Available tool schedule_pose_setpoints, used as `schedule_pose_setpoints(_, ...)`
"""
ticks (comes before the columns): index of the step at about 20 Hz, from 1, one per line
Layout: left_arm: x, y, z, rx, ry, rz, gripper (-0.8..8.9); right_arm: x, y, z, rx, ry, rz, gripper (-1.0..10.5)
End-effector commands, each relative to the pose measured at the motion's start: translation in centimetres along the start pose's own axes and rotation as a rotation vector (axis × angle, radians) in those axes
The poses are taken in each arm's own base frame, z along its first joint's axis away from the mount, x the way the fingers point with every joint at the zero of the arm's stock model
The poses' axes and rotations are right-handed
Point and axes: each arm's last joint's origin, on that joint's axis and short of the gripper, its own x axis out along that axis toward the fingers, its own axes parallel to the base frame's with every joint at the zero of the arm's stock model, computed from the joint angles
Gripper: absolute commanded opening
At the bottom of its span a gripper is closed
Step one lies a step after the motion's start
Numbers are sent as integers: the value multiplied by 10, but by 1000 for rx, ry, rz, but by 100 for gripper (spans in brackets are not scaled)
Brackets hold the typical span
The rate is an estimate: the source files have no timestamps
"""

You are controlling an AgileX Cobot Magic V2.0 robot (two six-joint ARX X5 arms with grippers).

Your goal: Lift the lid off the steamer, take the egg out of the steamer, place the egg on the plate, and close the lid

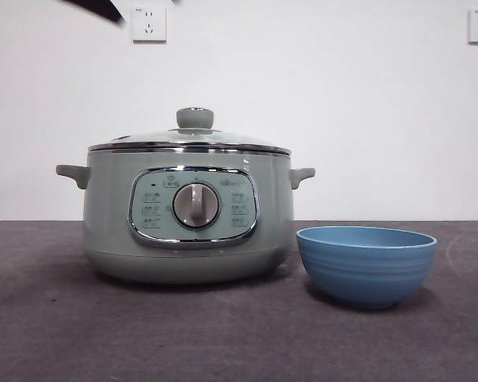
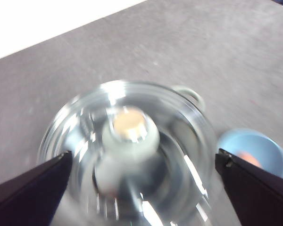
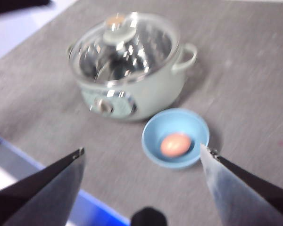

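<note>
Front view: the lid (image 1: 193, 138) sat closed on the steamer (image 1: 187, 215), chrome rim flush all round, pale-green knob (image 1: 194, 118) on top.
Writing: the control panel (image 1: 193, 206) had small printed icons and characters around the silver dial (image 1: 196, 205), way too tiny to read tbh.
Steamer contents: through the glass only shiny metal and glare showed, couldn't tell more.
Plate: the plate (image 3: 175, 137) stood on the table just beside the steamer, not touching.
Plate contents: the egg (image 3: 175, 144), orange-brown, lay in the middle of it.
Left gripper: left gripper (image 2: 141, 162) hung right above the lid, jaws spread wide either side of the knob, gripping nothing.
Right gripper: right gripper (image 3: 141, 155) was up high over the grey table (image 1: 56, 318), jaws wide apart, holding nothing.
Background: two wall sockets (image 1: 149, 24) on the white wall.
</note>
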Motion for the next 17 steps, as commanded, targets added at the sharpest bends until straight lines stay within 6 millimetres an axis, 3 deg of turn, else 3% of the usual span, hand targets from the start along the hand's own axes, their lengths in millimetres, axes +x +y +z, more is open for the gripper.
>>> schedule_pose_setpoints(1,-36,-8,-6,-21,60,-34,561,0,1,-2,13,41,43,409)
schedule_pose_setpoints(2,-53,-11,-10,-23,76,-59,558,1,1,-5,15,72,62,409)
schedule_pose_setpoints(3,-69,-14,-14,-25,84,-83,481,2,2,-7,21,109,88,404)
schedule_pose_setpoints(4,-81,-16,-17,-27,87,-103,347,3,3,-8,27,135,117,389)
schedule_pose_setpoints(5,-91,-17,-21,-27,89,-108,162,4,3,-9,33,160,148,285)
schedule_pose_setpoints(6,-98,-18,-24,-26,91,-113,-24,5,4,-10,37,177,166,110)
schedule_pose_setpoints(7,-104,-19,-27,-27,97,-120,-5,5,4,-10,35,184,172,-17)
schedule_pose_setpoints(17,-108,-20,-33,-32,130,-125,-4,6,4,-10,28,185,168,1)
